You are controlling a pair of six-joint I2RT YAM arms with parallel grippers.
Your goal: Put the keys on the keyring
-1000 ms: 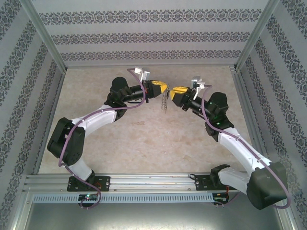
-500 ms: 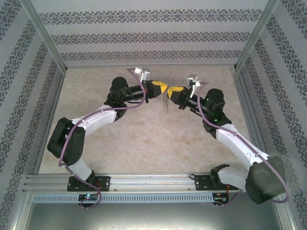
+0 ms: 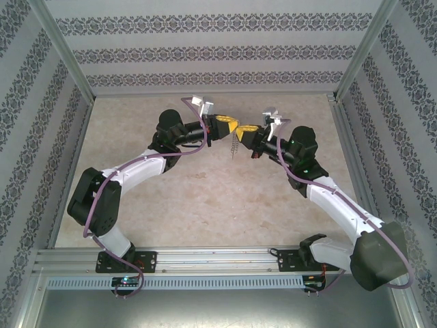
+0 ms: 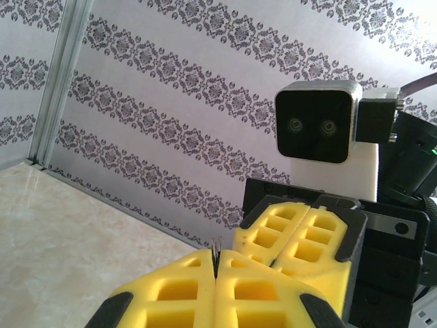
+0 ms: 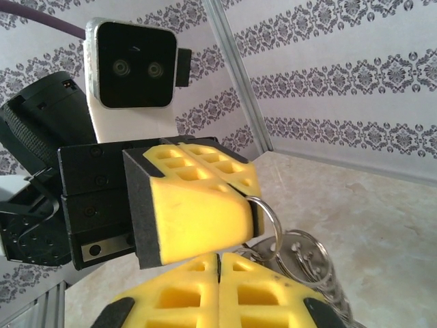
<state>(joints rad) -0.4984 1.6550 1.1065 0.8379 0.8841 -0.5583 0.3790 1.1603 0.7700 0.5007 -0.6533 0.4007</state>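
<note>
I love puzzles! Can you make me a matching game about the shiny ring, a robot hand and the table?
Things: 1 silver metal keyring; 2 left gripper with yellow jaws; 3 beige marbled table.
States: A lies beneath everything else; B dangles in the air; C shut on the keyring.
Pairs: 1-B, 2-C, 3-A.

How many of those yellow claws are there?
2. The left claw reaches in from the left, the right claw from the right. They are nearly tip to tip, with the keyring dangling below them.
</note>
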